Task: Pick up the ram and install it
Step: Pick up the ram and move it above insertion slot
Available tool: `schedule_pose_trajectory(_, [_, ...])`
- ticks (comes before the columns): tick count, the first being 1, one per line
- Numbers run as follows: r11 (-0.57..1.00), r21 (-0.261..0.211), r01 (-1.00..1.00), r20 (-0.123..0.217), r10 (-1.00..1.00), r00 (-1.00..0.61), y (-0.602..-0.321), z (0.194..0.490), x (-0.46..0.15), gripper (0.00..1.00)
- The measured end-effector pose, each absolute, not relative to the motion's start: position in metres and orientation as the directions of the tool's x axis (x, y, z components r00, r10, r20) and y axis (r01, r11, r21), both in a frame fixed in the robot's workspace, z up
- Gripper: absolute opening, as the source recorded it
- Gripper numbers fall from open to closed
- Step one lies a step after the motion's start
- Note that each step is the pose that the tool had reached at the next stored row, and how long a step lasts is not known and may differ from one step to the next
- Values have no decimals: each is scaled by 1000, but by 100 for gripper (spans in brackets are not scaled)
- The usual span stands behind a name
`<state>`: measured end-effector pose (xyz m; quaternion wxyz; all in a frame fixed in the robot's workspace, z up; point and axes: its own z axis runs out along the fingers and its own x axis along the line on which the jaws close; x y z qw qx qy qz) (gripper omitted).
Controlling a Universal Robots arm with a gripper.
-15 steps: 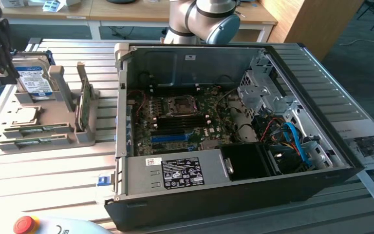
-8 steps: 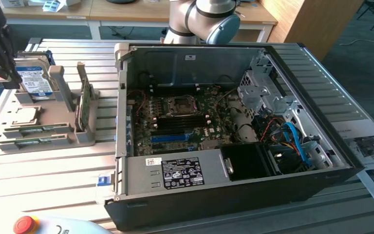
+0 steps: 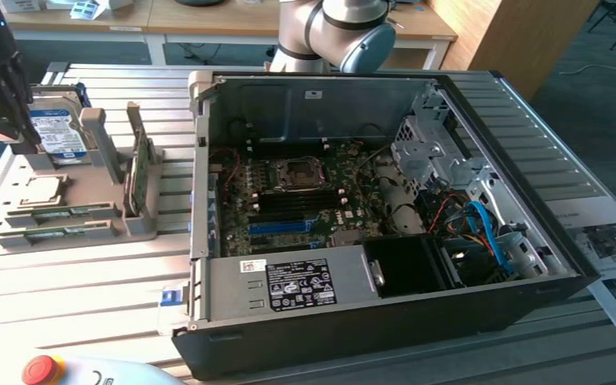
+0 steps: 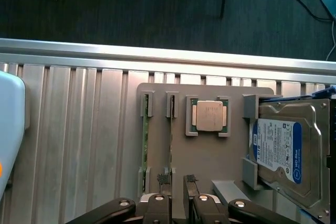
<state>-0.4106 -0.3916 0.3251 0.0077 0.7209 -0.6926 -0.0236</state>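
1. Ribbed aluminium slats form the table (image 3: 94, 281), on which an open computer case (image 3: 394, 353) is set; a dark floor is seen beyond the table's rail.
2. At the exterior view's left, a grey parts holder (image 3: 137, 228) is placed on the table, well apart from the motherboard (image 3: 335, 180) inside the case.
3. Kept in the holder are a hard drive (image 4: 286, 150), a processor chip (image 4: 208, 116), a taller green card standing on edge (image 3: 137, 172), and two thin green sticks seated on edge in parallel slots.
4. The ram (image 4: 170, 140) is taken to be the stick next to the processor chip. It is seated in its holder slot and is not yet lifted. The second stick (image 4: 145, 140) lies just beside it, on the side away from the chip.
5. The gripper (image 4: 177, 182) is seen above the holder, over one end of the two sticks. Its fingers (image 4: 164, 179) are parted by a modest gap, bare holder is visible between them, and nothing is held or touched.
6. The ram's long axis is seen running straight away from the fingertips, toward the table's rail. The fingers are spaced across that axis, so the closing line is judged to cross the board's thin faces.
7. The ram is not centred in the gap: it is seen close to the finger on the second stick's side. The offset is judged slight. How high the fingertips hang above the stick cannot be told.
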Motion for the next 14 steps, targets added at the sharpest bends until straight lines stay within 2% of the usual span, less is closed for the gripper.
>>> schedule_pose_trajectory(14, [-41,44,-998,-23,-999,40,-392,303,-412,24])
